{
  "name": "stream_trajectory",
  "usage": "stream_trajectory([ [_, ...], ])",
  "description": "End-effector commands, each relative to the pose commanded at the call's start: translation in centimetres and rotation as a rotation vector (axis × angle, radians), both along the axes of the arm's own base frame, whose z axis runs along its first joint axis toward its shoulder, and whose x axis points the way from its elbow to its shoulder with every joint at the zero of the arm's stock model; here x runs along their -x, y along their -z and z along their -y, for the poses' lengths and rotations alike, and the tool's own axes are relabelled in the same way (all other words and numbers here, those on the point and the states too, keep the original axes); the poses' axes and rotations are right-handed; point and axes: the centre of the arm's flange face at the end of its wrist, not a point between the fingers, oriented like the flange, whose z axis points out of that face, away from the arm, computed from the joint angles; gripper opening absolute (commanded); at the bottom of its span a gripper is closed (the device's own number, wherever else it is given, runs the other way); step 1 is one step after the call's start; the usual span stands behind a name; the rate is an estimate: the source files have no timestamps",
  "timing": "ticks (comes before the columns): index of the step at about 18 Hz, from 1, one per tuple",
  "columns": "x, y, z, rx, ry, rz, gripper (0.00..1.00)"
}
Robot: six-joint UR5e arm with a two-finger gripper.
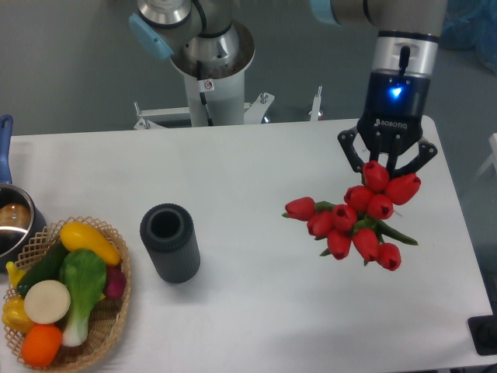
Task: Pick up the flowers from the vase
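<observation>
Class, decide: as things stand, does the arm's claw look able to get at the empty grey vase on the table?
Probably not yet: the claw is shut on the tulips. The vase itself stands uncovered, nothing around it.

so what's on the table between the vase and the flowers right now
Nothing: in the fixed camera view, only bare white table lies between the vase and the flowers, which the gripper holds off to the right.

A wicker basket (116, 311) sits at the near left of the white table (256, 311), filled with toy vegetables (66, 291). Just beyond it, at the left edge, stands a steel pot (12, 225) with a blue handle (5, 136).
</observation>
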Motion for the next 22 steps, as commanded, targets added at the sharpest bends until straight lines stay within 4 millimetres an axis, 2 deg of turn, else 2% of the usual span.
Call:
stream_trajectory([
  [3,-0.7,1.0,-1.6,0.096,0.008,-0.038,0.19],
  [5,-0.9,2.3,-2.6,0.169,0.012,-0.039,0.2],
  [10,-1.4,5.1,-3.7,0.328,0.017,0.007,0.19],
  [13,-1.6,5.6,-3.5,0.424,0.075,0.02,0.18],
  [16,-1.0,5.1,-3.6,0.512,0.126,0.093,0.18],
  [18,-0.8,4.5,-4.0,0.517,0.134,0.098,0.18],
  [22,-0.9,4.8,-4.2,0.52,0.139,0.101,0.18],
])
